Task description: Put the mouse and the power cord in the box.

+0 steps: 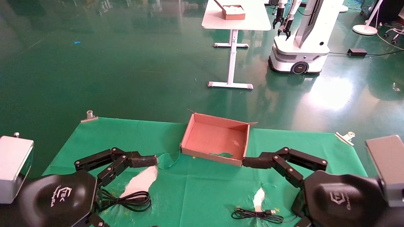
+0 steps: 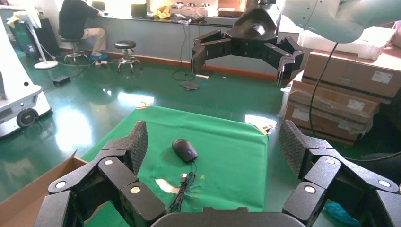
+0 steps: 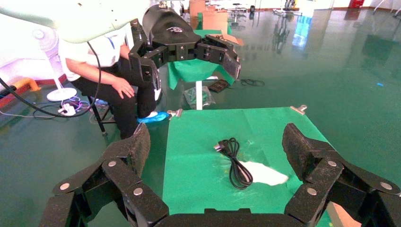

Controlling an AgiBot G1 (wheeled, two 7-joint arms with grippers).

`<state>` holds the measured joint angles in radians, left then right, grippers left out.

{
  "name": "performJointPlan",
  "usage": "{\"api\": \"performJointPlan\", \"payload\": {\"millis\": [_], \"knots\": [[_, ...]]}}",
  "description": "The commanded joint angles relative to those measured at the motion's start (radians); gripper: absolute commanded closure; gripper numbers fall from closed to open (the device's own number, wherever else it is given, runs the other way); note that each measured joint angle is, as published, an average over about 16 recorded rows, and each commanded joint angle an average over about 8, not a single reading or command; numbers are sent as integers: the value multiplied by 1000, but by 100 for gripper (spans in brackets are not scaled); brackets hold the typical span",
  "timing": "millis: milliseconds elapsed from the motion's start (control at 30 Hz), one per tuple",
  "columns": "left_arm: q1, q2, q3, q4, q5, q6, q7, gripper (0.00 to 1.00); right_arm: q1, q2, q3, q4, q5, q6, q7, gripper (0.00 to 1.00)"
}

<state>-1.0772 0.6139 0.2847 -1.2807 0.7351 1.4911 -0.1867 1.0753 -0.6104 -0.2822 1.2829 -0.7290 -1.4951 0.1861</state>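
Nothing is packed yet: you are at the start, before any pickup.

Left gripper (image 1: 148,161) hangs above the cloth, fingers spread wide, holding nothing. The power cord (image 1: 132,199) lies just below it near the table's near edge on your left, a flat loop whose long axis runs across the table; its plug end (image 3: 219,145) shows in the right wrist view.

The box (image 1: 215,139) sits mid-table, empty, long axis slightly skewed.

The mouse (image 2: 185,150) lies on your right; its bundled cable (image 1: 257,216) lies in a small coil on the table, USB plug pointing right. Right gripper (image 1: 251,162) hovers beside the box's near right corner, fingers wide apart, empty.

Next, I judge: lower one gripper onto its nearer item, straddling the bundle.
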Motion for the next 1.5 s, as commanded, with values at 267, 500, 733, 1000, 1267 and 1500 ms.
{"api": "performJointPlan", "payload": {"millis": [267,500,733,1000,1267,1500], "knots": [[0,0,0,0,0,0,0,0,0,0,0,0,0,0,0,0],[0,0,0,0,0,0,0,0,0,0,0,0,0,0,0,0],[0,0,0,0,0,0,0,0,0,0,0,0,0,0,0,0],[0,0,0,0,0,0,0,0,0,0,0,0,0,0,0,0],[0,0,-1,0,-1,1,0,0,-1,1,-1,0,-3,0,-1,0],[-41,-20,58,-23,178,-7,5,0,25,24,-60,19,-192,-3,-41,0]]}}
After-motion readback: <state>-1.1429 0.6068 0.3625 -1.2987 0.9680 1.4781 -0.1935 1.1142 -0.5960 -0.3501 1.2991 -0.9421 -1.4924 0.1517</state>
